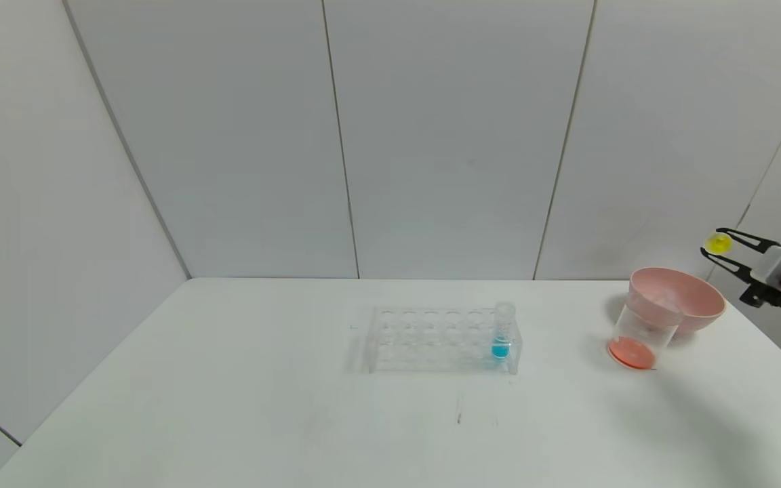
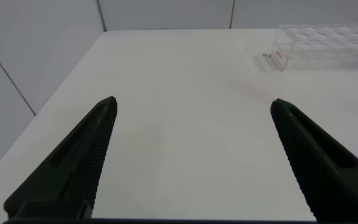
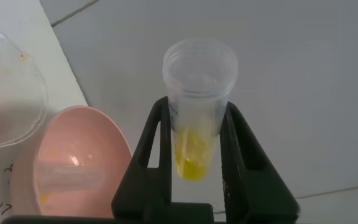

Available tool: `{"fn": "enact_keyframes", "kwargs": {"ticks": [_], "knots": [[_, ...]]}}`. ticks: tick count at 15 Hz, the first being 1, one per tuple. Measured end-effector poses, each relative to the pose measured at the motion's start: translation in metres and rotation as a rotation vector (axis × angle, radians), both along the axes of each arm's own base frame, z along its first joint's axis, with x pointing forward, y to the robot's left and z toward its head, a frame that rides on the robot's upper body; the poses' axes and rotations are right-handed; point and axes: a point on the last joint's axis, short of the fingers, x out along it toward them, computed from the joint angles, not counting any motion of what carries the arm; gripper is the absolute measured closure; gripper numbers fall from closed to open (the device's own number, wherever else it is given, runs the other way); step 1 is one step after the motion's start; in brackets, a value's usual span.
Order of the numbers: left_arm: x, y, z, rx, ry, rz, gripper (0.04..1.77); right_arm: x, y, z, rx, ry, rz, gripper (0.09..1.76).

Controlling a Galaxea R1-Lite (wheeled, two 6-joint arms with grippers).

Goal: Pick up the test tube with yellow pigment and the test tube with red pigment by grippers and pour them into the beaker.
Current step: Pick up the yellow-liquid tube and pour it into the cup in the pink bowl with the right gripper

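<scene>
Yellow-pigment test tube [image 3: 199, 106] held above table edge; beaker [image 1: 640, 335] holds orange-red liquid.

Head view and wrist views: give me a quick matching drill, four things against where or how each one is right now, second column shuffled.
Things:
1. yellow tube
2. blue tube
3. beaker
4. left gripper

States:
A. stands in the end slot of the rack
B. open over bare table, holding nothing
C. clamped in the right gripper, off the table's right edge
D. on the table in front of the pink bowl, red-orange liquid at its bottom

Pairs: 1-C, 2-A, 3-D, 4-B
</scene>
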Motion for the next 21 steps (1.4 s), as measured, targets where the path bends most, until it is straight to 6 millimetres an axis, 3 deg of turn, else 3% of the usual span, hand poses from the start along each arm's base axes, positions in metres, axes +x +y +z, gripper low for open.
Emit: {"fn": "enact_keyframes", "kwargs": {"ticks": [13,21], "knots": [[0.0,0.0,0.0,0.0,0.0,0.0,0.05,-0.002,0.011,-0.01,-0.29,-0.102,-0.036,1.33],[0.0,0.0,0.0,0.0,0.0,0.0,0.05,-0.004,0.018,-0.015,-0.362,-0.112,-0.056,1.33]]}}
